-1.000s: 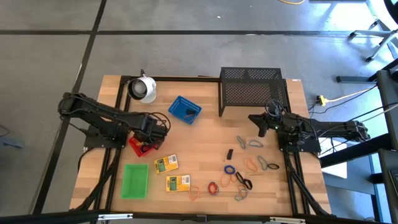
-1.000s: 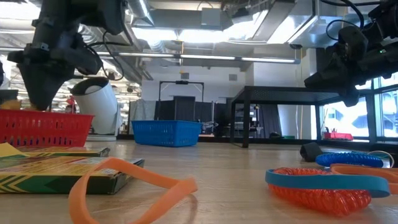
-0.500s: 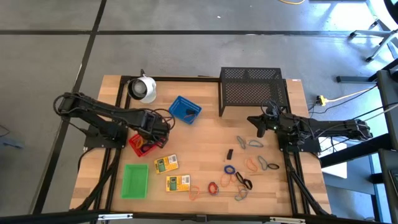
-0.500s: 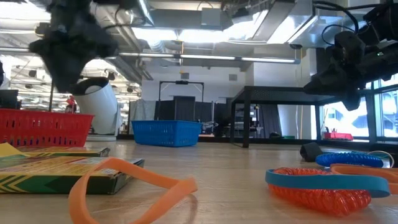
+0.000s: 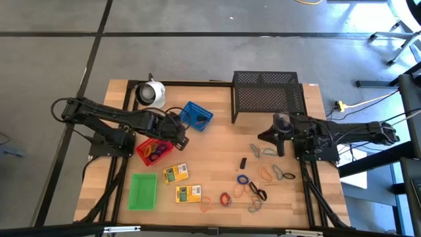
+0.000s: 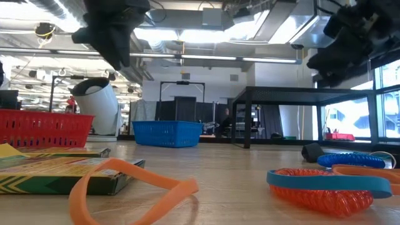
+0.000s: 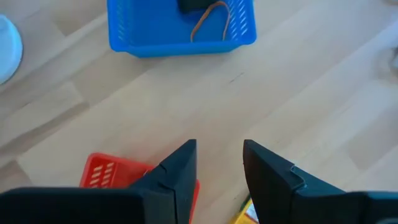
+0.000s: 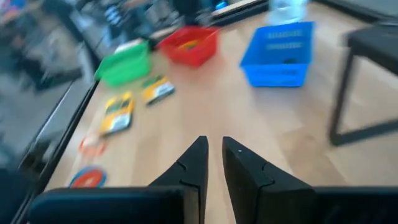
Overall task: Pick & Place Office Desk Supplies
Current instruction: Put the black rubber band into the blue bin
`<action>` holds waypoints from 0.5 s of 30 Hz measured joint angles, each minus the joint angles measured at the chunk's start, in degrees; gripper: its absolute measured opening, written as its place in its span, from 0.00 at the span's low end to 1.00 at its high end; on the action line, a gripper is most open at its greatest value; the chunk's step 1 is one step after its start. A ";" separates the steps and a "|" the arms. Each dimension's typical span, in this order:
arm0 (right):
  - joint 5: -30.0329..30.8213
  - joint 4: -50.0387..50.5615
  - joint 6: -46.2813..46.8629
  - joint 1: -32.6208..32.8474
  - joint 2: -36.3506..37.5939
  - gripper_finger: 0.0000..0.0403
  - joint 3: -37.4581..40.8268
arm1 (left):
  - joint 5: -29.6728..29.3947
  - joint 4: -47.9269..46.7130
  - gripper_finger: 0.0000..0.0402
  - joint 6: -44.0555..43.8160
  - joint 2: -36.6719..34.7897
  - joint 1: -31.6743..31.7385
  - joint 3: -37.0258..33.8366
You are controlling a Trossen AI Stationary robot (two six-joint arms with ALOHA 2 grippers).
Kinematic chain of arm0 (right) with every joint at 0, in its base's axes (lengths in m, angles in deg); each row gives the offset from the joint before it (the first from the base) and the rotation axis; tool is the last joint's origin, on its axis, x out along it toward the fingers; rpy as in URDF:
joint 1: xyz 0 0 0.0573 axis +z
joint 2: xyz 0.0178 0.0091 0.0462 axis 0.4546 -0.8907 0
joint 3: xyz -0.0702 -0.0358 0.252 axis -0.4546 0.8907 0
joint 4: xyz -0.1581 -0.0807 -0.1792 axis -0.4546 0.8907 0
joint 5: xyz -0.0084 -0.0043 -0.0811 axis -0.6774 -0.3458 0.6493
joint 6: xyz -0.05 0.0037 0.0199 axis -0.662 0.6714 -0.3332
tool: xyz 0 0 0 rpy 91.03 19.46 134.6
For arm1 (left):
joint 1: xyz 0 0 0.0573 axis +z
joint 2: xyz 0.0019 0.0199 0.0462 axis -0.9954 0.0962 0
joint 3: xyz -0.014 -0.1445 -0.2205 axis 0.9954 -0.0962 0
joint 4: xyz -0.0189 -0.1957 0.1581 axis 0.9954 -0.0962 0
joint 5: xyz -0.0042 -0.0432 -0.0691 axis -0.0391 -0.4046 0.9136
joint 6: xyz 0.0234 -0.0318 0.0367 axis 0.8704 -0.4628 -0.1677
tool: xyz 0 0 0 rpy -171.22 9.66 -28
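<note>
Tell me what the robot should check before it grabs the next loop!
1. Left gripper empty: ok, its fingers stand apart with nothing between them.
2. Left gripper clear of the red tray: ok, it hangs over bare wood between that tray and the blue tray.
3. Red tray upright with loops inside: ok.
4. Right gripper empty: ok, nothing shows between its nearly closed fingers.
5. Right gripper open wide enough to take a loop: not ok, only a narrow gap.
6. Loops still on the table within the right arm's side: ok, several lie in front of the black rack.
</note>
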 joint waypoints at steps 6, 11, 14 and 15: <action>-7.30 -0.02 -8.53 -0.01 -9.12 0.25 -3.40 | -0.20 3.94 0.31 -2.50 0.00 0.00 0.00; -14.52 0.00 -16.85 0.00 -17.96 0.39 -5.37 | 0.35 11.12 0.31 -3.31 0.00 0.00 0.00; -18.70 0.04 -22.03 0.59 -23.24 0.45 -6.09 | 0.37 16.59 0.31 -3.32 0.00 0.00 0.00; -19.24 0.02 -23.47 1.10 -25.03 0.46 -6.41 | 0.37 18.36 0.31 -3.30 0.00 0.00 0.00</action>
